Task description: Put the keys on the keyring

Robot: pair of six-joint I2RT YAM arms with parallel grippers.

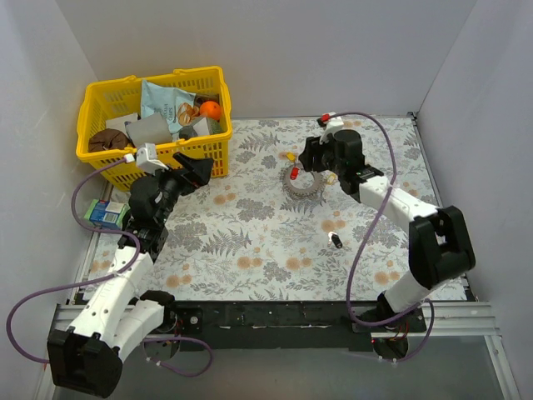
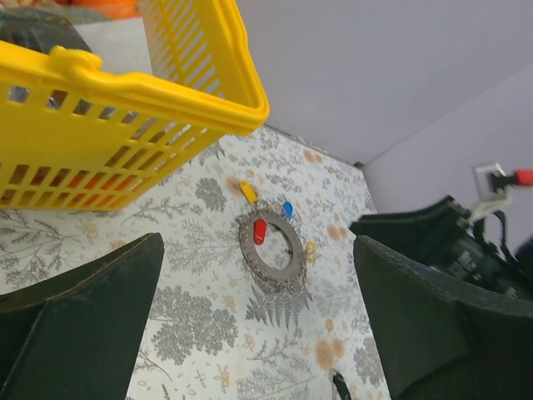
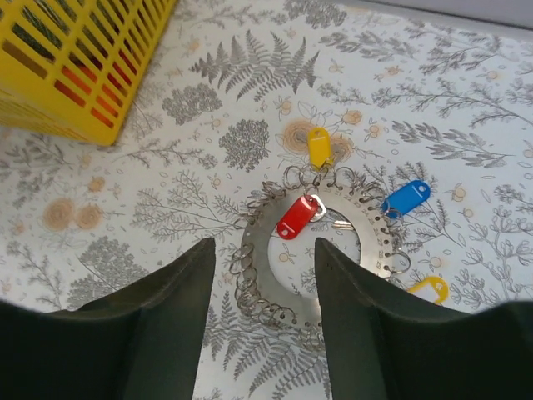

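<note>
**Both claws released; keyring flat on tabletop**

Left arm folded upward beside the yellow basket [image 1: 125, 92]. The left claw [image 1: 193, 171] is spread wide and empty. The keyring [image 3: 258, 268] lies mid-tabletop [image 1: 250, 242], with the red key [image 3: 297, 217] across its band. The yellow key [image 3: 319, 146] and blue key [image 3: 406, 197] sit at its fringe. Right arm reaches in from the right. The right claw [image 3: 265, 325] hovers above the keyring, fingers parted, gripping nothing. The dark key [image 1: 335, 241] lies well apart, nearer the bases.

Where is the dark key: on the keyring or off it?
Off. The dark key lies alone, well apart from the keyring.
</note>
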